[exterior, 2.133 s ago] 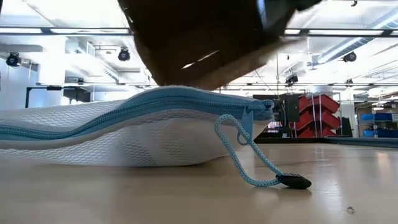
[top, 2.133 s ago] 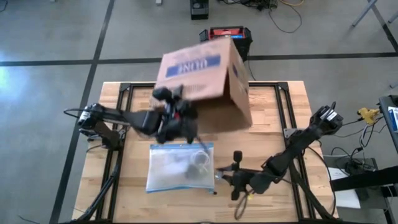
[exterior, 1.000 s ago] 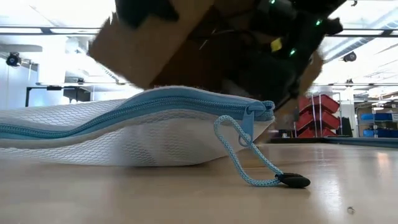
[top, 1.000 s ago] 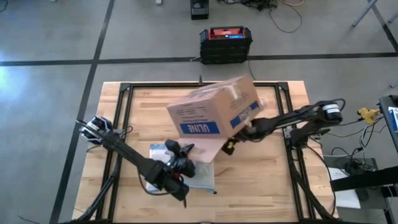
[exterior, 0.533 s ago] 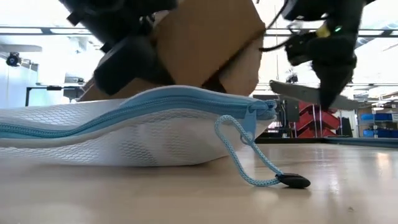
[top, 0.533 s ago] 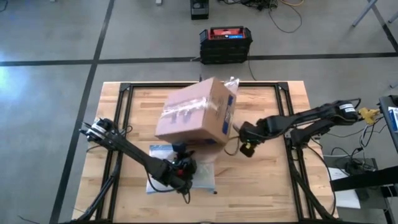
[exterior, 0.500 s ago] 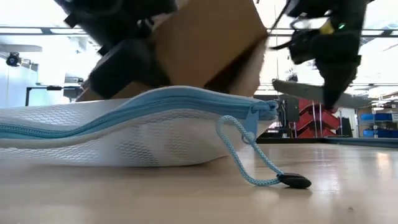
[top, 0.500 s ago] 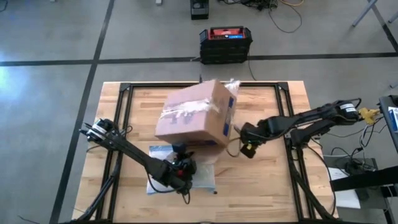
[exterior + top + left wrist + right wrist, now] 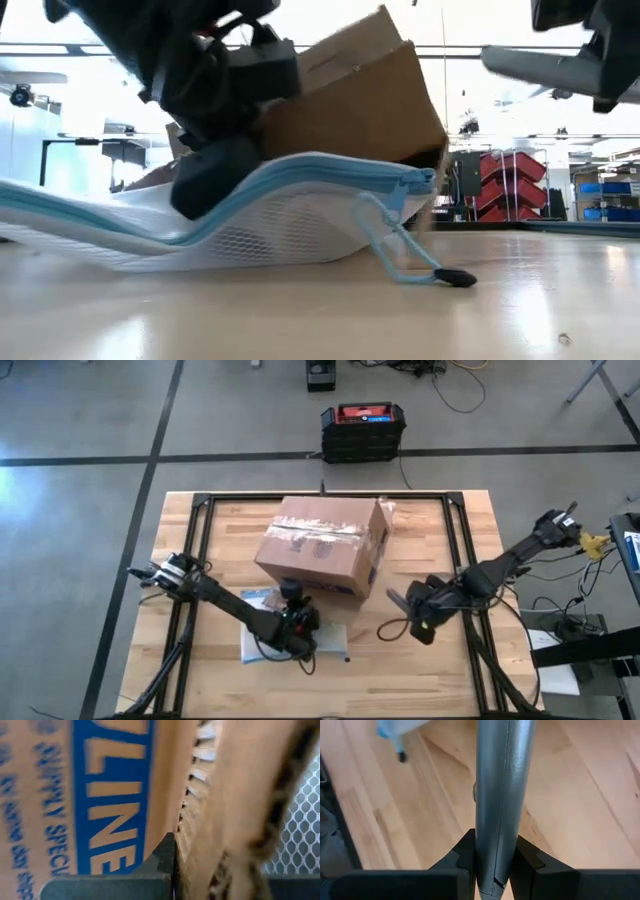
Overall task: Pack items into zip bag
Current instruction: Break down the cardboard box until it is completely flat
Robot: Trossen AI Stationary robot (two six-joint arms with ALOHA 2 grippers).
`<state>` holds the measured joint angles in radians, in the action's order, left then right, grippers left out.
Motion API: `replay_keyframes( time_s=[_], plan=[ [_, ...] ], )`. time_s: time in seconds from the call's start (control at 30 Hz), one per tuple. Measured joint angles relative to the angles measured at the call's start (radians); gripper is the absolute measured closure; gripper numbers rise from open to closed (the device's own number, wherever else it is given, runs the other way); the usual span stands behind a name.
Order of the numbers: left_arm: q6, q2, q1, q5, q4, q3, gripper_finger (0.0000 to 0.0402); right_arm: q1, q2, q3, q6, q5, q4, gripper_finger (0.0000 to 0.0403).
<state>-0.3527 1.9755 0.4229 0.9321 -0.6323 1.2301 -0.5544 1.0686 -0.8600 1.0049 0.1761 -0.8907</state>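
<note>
The zip bag (image 9: 300, 215) is a white mesh pouch with a pale-blue zip and a blue pull cord (image 9: 405, 255). It lies near the table's front edge, half under my left arm (image 9: 262, 648). Just behind it a brown ULINE cardboard box (image 9: 325, 550) stands tilted. My left gripper (image 9: 297, 628) is shut on the box's flap, right over the bag. My right gripper (image 9: 414, 612) hangs over the bare wood right of the box, shut on a long grey tool (image 9: 502, 780). The items do not show. My left gripper pinches a corrugated cardboard flap (image 9: 220, 820) of the box between its two fingers, at the box's near side. Its dark underside (image 9: 215, 185) bears down on the bag's top and dents it. My right gripper pinches the grey tool's shaft (image 9: 492, 845) between its two fingers. The fingers lie along it and slant down. The tool sticks out past the fingertips (image 9: 555, 68), clear of the table.
Black frame rails (image 9: 192, 560) (image 9: 464, 560) run along the table's left and right sides. A black-and-red case (image 9: 362, 422) stands on the floor beyond the far edge. Bare wood (image 9: 400, 680) lies at the near right.
My left gripper has gone down onto the bag with the box's flap, and the bag's top has dented under it. The box has turned over, its taped face now up. My right gripper has drawn away from the box toward the table's right edge, holding the tool.
</note>
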Motion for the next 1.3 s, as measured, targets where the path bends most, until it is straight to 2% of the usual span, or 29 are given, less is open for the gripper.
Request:
replay_keyframes(
  time_s=[0.13,0.23,0.33,0.4,0.5,0.6,0.73,0.87,1.0,1.1,1.2,1.23,1.3],
  plan=[
    [0.003,0.0,-0.057,-0.052,-0.009,0.001,0.0401,-0.011,-0.006,0.0,-0.006,0.062,0.006,0.0347],
    [-0.009,-0.012,-0.087,-0.049,-0.079,-0.001,0.0401,0.003,-0.004,0.0,-0.027,0.105,0.007,0.0347],
    [-0.005,-0.024,-0.092,-0.045,-0.083,-0.003,0.0398,0.017,0.006,0.0,-0.054,0.144,0.022,0.0347],
    [0.038,-0.033,-0.092,-0.11,-0.017,-0.005,0.0387,0.032,0.018,0.0,-0.098,0.185,0.079,0.0347],
    [0.111,-0.034,-0.087,-0.238,0.114,-0.004,0.0361,0.047,0.034,0.0,-0.187,0.192,0.184,0.0347],
    [0.148,-0.036,-0.073,-0.319,0.084,0.016,0.0327,0.044,0.034,-0.022,-0.27,0.191,0.287,0.0347],
    [0.151,-0.06,-0.016,-0.275,-0.099,0.073,0.028,0.021,0.031,-0.099,-0.361,0.199,0.307,0.0347],
    [0.177,-0.124,0.038,-0.208,-0.114,0.115,0.0243,0.047,0.043,-0.147,-0.459,0.265,0.324,0.0347],
    [0.189,-0.185,0.055,-0.229,-0.122,0.126,0.0217,0.143,0.059,-0.151,-0.508,0.296,0.348,0.0347],
    [0.187,-0.247,0.066,-0.254,-0.192,0.124,0.0203,0.225,0.065,-0.142,-0.519,0.299,0.34,0.0347],
    [0.148,-0.324,0.074,-0.265,-0.283,0.11,0.0196,0.311,0.081,-0.138,-0.505,0.248,0.272,0.0347],
    [0.131,-0.354,0.074,-0.259,-0.3,0.104,0.0195,0.336,0.089,-0.134,-0.498,0.239,0.24,0.0347],
    [0.096,-0.425,0.077,-0.182,-0.301,0.076,0.0194,0.374,0.101,-0.129,-0.479,0.235,0.186,0.0347]
  ],
)
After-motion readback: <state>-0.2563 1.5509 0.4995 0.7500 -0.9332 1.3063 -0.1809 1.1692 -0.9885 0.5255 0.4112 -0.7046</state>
